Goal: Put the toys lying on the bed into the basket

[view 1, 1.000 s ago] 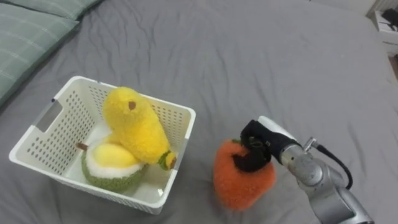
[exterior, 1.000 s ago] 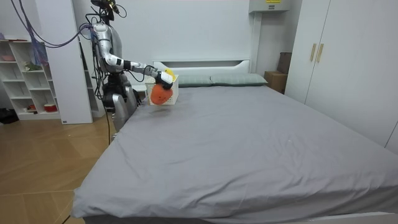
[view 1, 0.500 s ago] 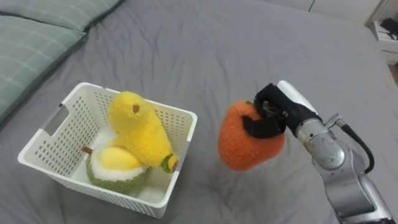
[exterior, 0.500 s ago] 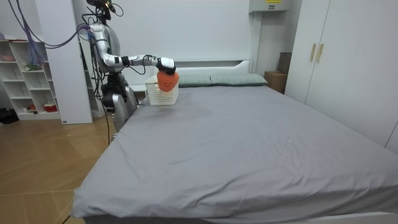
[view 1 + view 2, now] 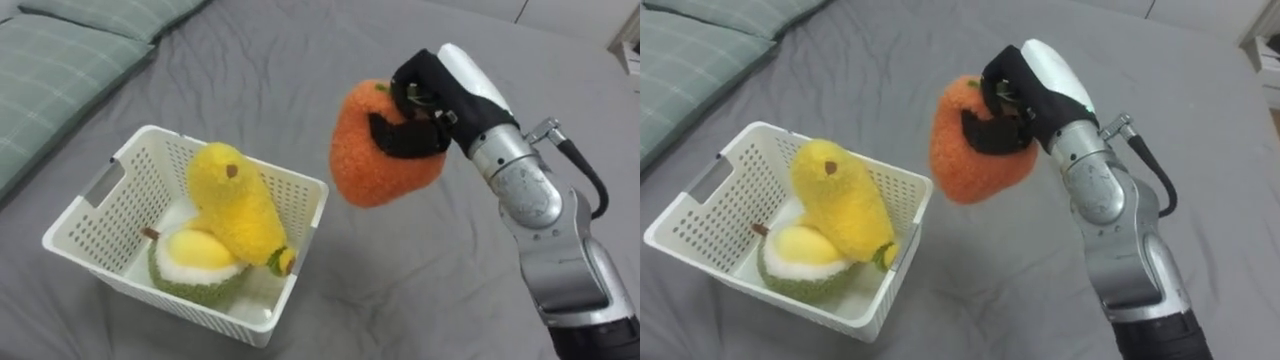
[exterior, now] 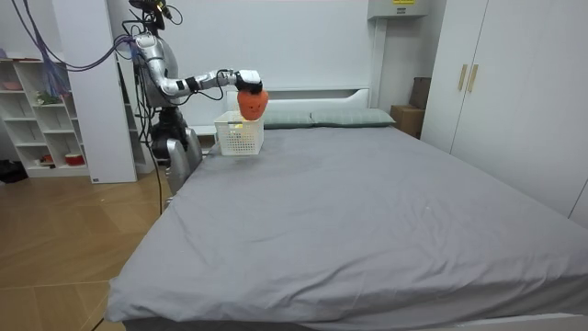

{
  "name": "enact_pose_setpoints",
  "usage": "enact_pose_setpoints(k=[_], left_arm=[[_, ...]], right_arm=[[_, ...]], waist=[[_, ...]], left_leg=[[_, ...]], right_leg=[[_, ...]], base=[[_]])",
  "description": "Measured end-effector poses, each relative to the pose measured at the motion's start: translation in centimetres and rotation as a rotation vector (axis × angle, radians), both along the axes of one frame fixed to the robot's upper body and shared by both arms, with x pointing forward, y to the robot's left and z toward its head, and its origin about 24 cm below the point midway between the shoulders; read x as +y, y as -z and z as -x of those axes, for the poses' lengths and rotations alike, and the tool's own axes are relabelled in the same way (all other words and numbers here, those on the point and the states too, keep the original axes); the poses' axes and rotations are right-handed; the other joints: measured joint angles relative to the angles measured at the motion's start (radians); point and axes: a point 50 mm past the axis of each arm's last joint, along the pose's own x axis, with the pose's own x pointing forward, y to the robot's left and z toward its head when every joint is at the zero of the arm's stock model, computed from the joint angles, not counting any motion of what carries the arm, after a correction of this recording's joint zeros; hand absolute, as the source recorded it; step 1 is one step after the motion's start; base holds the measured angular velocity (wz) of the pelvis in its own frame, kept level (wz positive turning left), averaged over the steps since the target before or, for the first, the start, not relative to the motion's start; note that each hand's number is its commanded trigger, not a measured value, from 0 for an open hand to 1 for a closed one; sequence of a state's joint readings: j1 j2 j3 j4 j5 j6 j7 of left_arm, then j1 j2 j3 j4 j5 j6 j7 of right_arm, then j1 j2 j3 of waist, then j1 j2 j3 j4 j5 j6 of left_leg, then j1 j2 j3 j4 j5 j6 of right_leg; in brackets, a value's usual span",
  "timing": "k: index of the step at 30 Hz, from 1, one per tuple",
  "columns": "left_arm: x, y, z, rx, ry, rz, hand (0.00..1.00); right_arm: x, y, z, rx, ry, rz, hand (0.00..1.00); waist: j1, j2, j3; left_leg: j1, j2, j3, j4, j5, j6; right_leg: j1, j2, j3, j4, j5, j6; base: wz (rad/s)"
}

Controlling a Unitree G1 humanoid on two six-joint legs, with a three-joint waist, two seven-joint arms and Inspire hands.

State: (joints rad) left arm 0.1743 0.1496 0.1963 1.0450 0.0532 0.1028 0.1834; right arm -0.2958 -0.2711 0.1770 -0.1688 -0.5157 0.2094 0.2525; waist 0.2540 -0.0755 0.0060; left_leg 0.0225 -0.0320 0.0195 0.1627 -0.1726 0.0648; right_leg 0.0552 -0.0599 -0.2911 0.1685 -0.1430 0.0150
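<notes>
- Right hand high over the bed, dark fingers curled round the top of an orange plush toy and gripping it.
- Orange plush toy held in the air, touching neither sheet nor basket; in the eye views just to the right of the white basket, its lower left edge near the far right corner of the rim but apart from it.
- In the room view, the same toy up above the basket, with no clear gap between the two.
- Inside the basket, a yellow plush toy leaning upright across the middle, its head poking above the rim and its lower end against the near right wall.
- Beneath and in front of it, a green-and-white plush toy, low against the near wall.
- Free room in the basket along its left wall and far left corner; right half crowded.
- Basket flat on the grey sheet, near a green checked pillow off to the left, not touching it.
- Smooth bare sheet right of the basket and under the raised arm.
- Seen from the room: robot standing on the wooden floor at the bed's head-end corner on the room view's left, a white shelf unit behind it, wide grey sheet stretching off to the room view's right towards a wardrobe.
</notes>
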Motion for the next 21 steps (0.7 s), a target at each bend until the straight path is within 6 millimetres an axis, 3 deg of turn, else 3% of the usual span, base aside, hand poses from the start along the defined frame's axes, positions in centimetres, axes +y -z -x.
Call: enact_pose_setpoints(k=[3,8,14,21], left_arm=[[0.1,-0.2,-0.4,-0.020,0.003,-0.008,0.00],[0.2,-0.4,-1.4,-0.038,0.008,-0.013,0.00],[0.5,-0.5,-1.8,-0.047,-0.013,-0.014,0.00],[0.7,-0.5,-1.5,-0.021,-0.027,-0.022,0.00]], right_arm=[[1.5,-0.8,-0.1,-0.028,-0.046,-0.013,1.00],[3.8,-1.9,-0.5,-0.058,-0.121,-0.002,1.00],[4.6,-3.0,-0.9,-0.085,-0.145,0.004,1.00],[5.1,-1.6,-1.4,-0.020,-0.139,-0.024,1.00]], waist=[[0.004,-0.003,0.0011],[0.073,-0.008,0.0052],[0.129,-0.015,0.0088],[0.166,-0.020,0.0117]], left_leg=[[-0.013,-0.003,-0.020,0.006,0.000,0.000],[-0.022,-0.008,-0.043,0.009,0.001,0.000],[-0.050,-0.025,-0.089,0.027,0.003,0.003],[-0.074,-0.044,-0.156,0.060,0.006,0.005]], right_leg=[[-0.001,-0.004,-0.031,0.000,0.000,0.000],[0.001,-0.008,-0.045,0.000,-0.002,0.003],[0.001,-0.014,-0.084,0.000,-0.006,0.009],[0.016,-0.027,-0.142,-0.001,-0.009,0.014]], base=[[0.19],[0.11],[0.23],[0.30]])
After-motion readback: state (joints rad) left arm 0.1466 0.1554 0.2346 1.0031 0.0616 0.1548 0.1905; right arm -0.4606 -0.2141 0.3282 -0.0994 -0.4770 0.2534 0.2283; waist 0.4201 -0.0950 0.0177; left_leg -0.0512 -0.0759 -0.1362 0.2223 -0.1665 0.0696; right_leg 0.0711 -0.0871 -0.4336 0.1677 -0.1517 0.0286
